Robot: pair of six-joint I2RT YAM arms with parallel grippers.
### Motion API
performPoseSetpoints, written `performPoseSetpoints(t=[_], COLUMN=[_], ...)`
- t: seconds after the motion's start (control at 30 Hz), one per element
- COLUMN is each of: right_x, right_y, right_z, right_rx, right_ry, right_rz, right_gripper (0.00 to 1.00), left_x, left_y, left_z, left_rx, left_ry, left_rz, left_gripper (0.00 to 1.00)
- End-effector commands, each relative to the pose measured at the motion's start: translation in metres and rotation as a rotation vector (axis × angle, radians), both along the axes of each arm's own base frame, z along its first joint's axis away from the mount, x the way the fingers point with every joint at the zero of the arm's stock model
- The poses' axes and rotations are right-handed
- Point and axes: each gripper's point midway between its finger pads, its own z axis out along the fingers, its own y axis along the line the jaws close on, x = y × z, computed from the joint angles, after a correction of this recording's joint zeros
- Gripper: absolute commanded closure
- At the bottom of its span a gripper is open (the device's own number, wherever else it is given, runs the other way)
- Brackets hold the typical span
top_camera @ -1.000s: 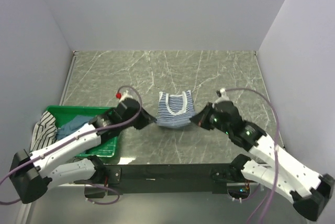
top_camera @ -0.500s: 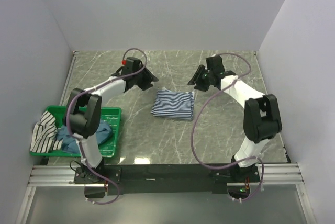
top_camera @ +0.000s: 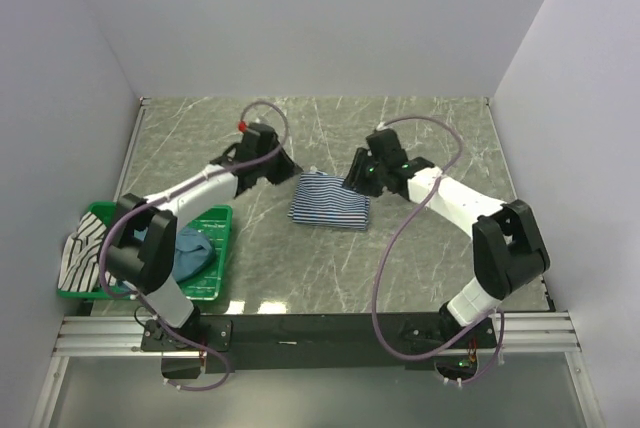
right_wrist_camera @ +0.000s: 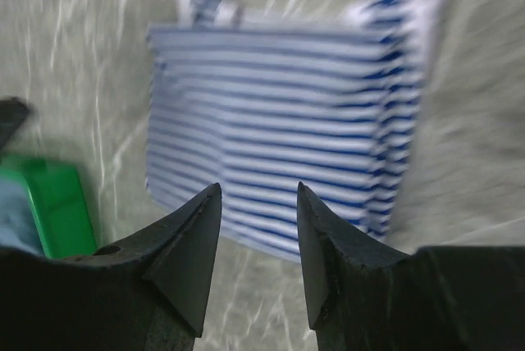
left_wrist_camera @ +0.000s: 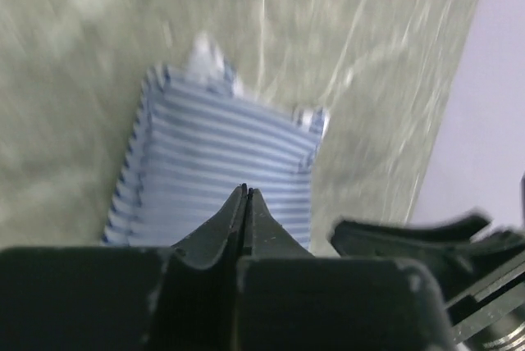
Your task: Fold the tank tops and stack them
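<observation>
The top view alone takes in the whole marbled table point(top_camera: 430, 268). The folded navy-and-white striped tank top point(top_camera: 330, 202) lies at mid-frame. The left gripper point(top_camera: 288, 165) is just off its upper-left corner and the right gripper point(top_camera: 352, 179) is at its upper-right edge.

That view also shows the green basket point(top_camera: 218, 213) whole, at the lower left. The teal tank top point(top_camera: 190, 248) is bunched inside it. The black-and-white striped tank top point(top_camera: 82, 248) hangs over its left rim.

Finger state shows only in the wrist views, both of them blurred. The left wrist view shows the left gripper's fingers point(left_wrist_camera: 234, 224) pressed together with nothing between them, over the striped cloth. The right wrist view shows the right gripper's fingers point(right_wrist_camera: 193, 236) standing apart with an empty gap, the folded top filling the frame behind. At the lower left of that view is a corner of the basket, with blue cloth at the very edge.
</observation>
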Motion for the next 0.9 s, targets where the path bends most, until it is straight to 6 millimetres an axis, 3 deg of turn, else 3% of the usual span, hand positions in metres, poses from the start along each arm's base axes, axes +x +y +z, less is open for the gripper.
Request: performPoseSetpoints(t=[0.0, 0.2, 0.3, 0.47, 0.57, 0.7, 0.83, 0.87], right_x=[-0.003, -0.003, -0.007, -0.013, -0.01, 0.0, 0.005, 0.008], right_y=[0.019, 0.022, 0.004, -0.016, -0.021, -0.024, -0.049, -0.063], right_z=[0.0, -0.042, -0.074, -0.096, -0.092, -0.066, -0.029, -0.026], right_rx=[-0.013, -0.055, -0.08, -0.075, -0.072, -0.08, -0.099, -0.095], right_ry=[-0.046, 0.026, 0.093, 0.13, 0.118, 0.065, -0.011, -0.016], right_rz=[0.025, 0.05, 0.017, -0.02, -0.023, -0.026, -0.091, -0.126], right_gripper=[0.51, 0.52, 0.52, 0.54, 0.54, 0.53, 0.41, 0.38], left_x=[-0.032, -0.057, -0.062, -0.08, -0.099, -0.105, -0.104, -0.104], left_y=[-0.014, -0.04, -0.05, -0.047, -0.047, -0.054, -0.055, -0.055], left_z=[-0.018, -0.051, -0.069, -0.108, -0.133, -0.133, -0.129, -0.129], left_rx=[0.01, 0.025, 0.054, 0.073, 0.077, 0.061, 0.077, 0.083], left_ry=[0.029, 0.087, 0.119, 0.201, 0.265, 0.25, 0.242, 0.243], left_rz=[-0.03, -0.123, -0.156, -0.148, -0.149, -0.142, -0.141, -0.139], left_gripper=[0.99, 0.99, 0.99, 0.99, 0.99, 0.99, 0.99, 0.99])
